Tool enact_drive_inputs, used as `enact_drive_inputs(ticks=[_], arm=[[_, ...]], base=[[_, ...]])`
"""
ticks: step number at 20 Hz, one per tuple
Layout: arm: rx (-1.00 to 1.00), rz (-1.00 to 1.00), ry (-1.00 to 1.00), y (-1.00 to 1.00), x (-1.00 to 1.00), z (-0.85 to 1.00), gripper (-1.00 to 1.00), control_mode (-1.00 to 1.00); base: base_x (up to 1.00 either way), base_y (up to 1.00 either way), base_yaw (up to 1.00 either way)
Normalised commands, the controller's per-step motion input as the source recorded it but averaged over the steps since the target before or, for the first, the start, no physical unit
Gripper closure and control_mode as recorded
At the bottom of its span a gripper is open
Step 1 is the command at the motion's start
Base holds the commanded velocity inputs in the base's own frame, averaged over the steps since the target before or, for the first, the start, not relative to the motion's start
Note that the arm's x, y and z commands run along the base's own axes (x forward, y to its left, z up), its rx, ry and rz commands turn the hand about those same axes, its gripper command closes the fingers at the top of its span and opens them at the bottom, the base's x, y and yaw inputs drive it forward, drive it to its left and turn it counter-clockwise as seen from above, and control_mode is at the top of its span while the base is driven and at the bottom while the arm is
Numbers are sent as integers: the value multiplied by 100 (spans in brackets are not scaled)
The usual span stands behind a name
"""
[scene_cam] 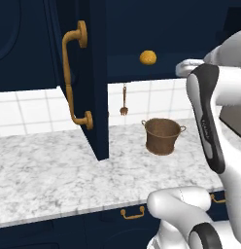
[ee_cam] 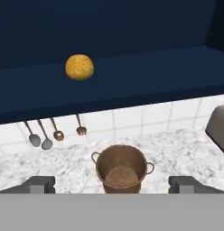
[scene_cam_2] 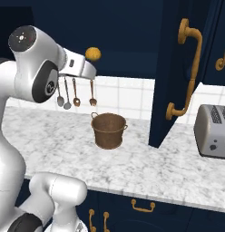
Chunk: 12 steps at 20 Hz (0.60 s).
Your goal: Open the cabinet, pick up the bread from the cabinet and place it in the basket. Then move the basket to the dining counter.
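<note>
Bread resting alone on the dark shelf of the opened cabinet, whose door with its long brass handle stands swung out over the marble desk. The gripper hangs in front of the shelf, its fingers spread wide and holding nothing; seen from the hand, the bread lies above and to the left of the line between them. The basket stands upright and empty on the desk, below the shelf and near the back wall, where utensils hang on the tiles. Sound execution would likely raise and shift the hand until the bun sits centred between the fingers, advance level with the shelf, and close gently, since a round bun may roll if nudged.
</note>
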Motion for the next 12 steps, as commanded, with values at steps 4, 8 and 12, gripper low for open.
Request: enact_drive_inputs(ticks=[4,8,12], arm=[[0,11,0,26,73,45,-100,-100],[0,3,5,15,58,55,-100,-100],[-1,0,7,24,84,-18,-100,-100]], base=[[0,0,0],[0,0,0],[0,0,0]])
